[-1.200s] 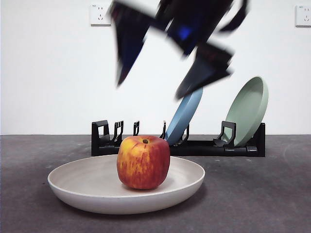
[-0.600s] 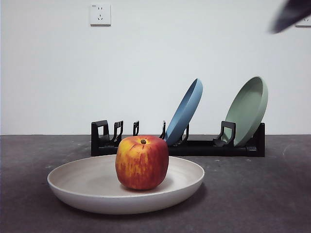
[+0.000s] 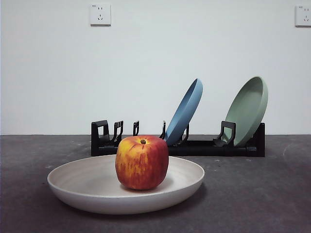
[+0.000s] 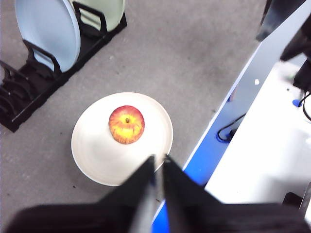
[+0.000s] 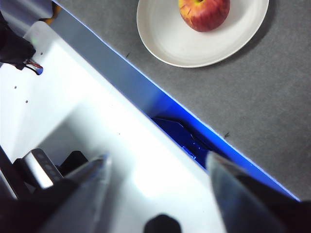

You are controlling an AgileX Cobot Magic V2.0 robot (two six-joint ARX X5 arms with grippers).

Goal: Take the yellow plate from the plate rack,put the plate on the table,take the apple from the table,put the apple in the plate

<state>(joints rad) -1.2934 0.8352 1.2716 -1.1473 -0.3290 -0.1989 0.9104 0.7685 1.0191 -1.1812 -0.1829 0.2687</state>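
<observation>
The apple [image 3: 142,162] sits in the yellow plate [image 3: 87,187] flat on the counter [image 3: 252,194]. Behind, the plate rack [image 3: 194,145] holds a blue plate [image 3: 187,109] and green plate [image 3: 250,108]. Left end effector [image 4: 159,167] closed, empty; right end effector [image 5: 158,162] wide open.

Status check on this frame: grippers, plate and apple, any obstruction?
Left gripper shut, empty, high over the table edge. Right gripper open, empty, off the table. Apple sits in the yellow plate on the table. Nothing in the way.

Open space surrounds the apple [image 3: 142,162]; plate rack [image 3: 177,144] stands behind.
</observation>
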